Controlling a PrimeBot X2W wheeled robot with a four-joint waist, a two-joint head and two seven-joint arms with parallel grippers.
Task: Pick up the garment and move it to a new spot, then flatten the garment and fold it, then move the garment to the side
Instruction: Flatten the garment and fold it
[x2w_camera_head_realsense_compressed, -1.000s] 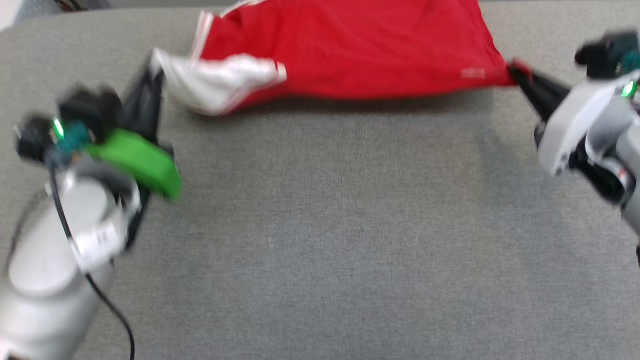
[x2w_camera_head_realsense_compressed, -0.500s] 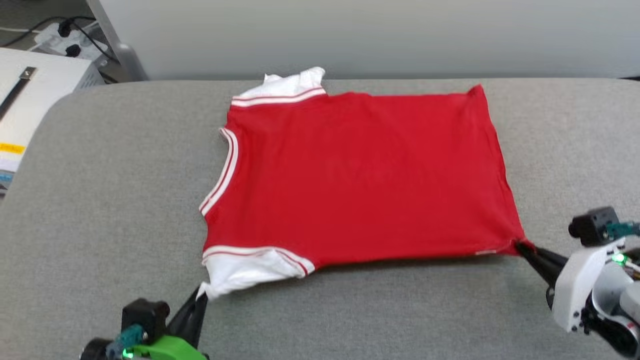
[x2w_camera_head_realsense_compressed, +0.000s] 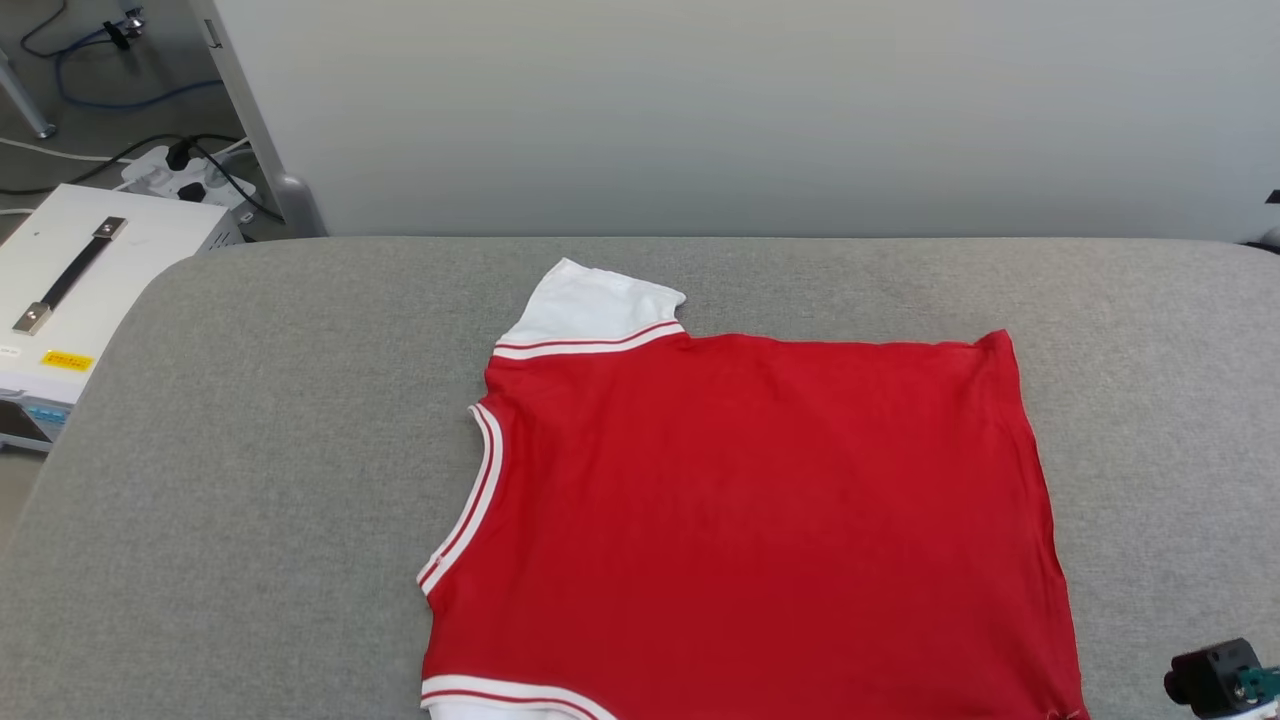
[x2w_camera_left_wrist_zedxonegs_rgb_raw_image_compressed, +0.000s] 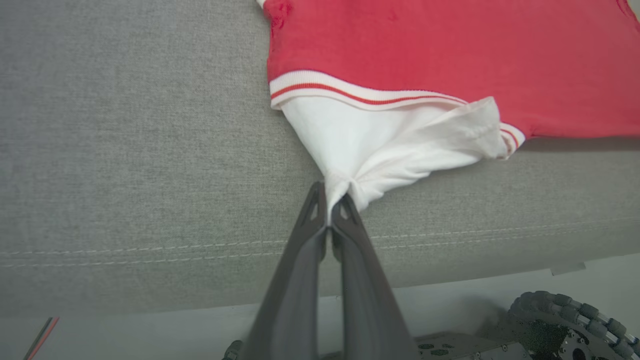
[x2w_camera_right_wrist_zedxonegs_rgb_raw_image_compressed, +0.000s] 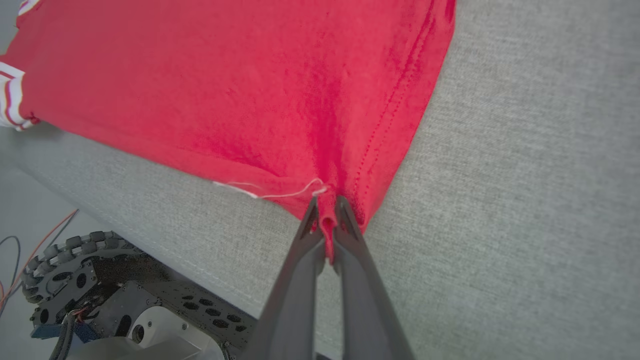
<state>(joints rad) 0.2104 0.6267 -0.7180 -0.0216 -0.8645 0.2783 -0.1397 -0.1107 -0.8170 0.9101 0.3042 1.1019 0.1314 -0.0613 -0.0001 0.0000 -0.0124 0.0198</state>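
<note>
The garment (x2w_camera_head_realsense_compressed: 760, 510), a red jersey with white sleeves and striped trim, lies spread flat on the grey padded table (x2w_camera_head_realsense_compressed: 260, 480), plain red side up, its near edge cut off by the head view's bottom. My left gripper (x2w_camera_left_wrist_zedxonegs_rgb_raw_image_compressed: 330, 200) is shut on the tip of the near white sleeve (x2w_camera_left_wrist_zedxonegs_rgb_raw_image_compressed: 380, 145), which is drawn taut toward the table's front edge. My right gripper (x2w_camera_right_wrist_zedxonegs_rgb_raw_image_compressed: 326, 207) is shut on the garment's red hem corner (x2w_camera_right_wrist_zedxonegs_rgb_raw_image_compressed: 345, 150), bunched between the fingers. In the head view a bit of the right wrist's camera (x2w_camera_head_realsense_compressed: 1215, 680) pokes in at the lower right.
A pale wall (x2w_camera_head_realsense_compressed: 740, 110) rises right behind the table. At the left stand a white case with a handle (x2w_camera_head_realsense_compressed: 70, 290), a power strip and cables on the floor. My wheeled base (x2w_camera_right_wrist_zedxonegs_rgb_raw_image_compressed: 100, 295) sits below the table's front edge (x2w_camera_left_wrist_zedxonegs_rgb_raw_image_compressed: 150, 250).
The head camera has tilted up, so the whole picture slid down and both arms all but left it. The garment, earlier bunched at its near sleeve, now lies spread flatter; both grips hold.
</note>
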